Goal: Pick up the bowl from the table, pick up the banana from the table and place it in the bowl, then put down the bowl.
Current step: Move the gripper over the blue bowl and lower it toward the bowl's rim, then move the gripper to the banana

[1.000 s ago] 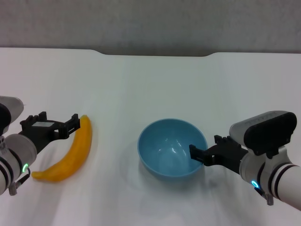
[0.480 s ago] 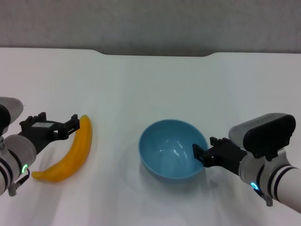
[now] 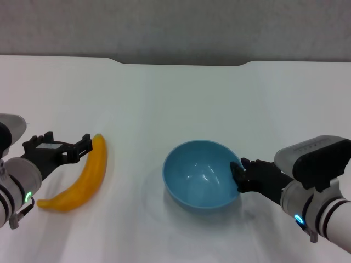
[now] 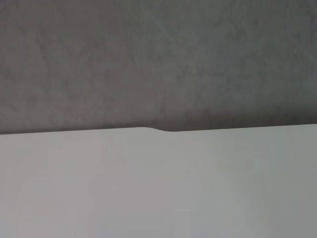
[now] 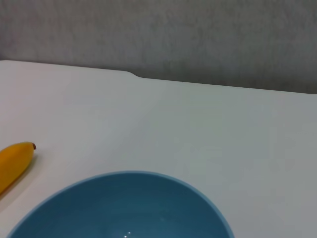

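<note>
The light-blue bowl [image 3: 200,175] sits upright on the white table [image 3: 181,104], right of centre near the front. It also fills the near part of the right wrist view [image 5: 124,208]. My right gripper [image 3: 239,176] is at the bowl's right rim and touches it. The yellow banana [image 3: 88,175] lies on the table at the front left; its dark-tipped end shows in the right wrist view [image 5: 15,158]. My left gripper [image 3: 68,145] is open and empty, just left of the banana's far end. The left wrist view shows only bare table and wall.
The table's far edge has a shallow notch [image 3: 181,63] with a grey wall behind it. White tabletop stretches between the banana and the bowl and beyond them to the far edge.
My right gripper has stayed in place and is closing on the bowl's right rim. The bowl has shifted slightly right. The left arm and banana have barely moved.
</note>
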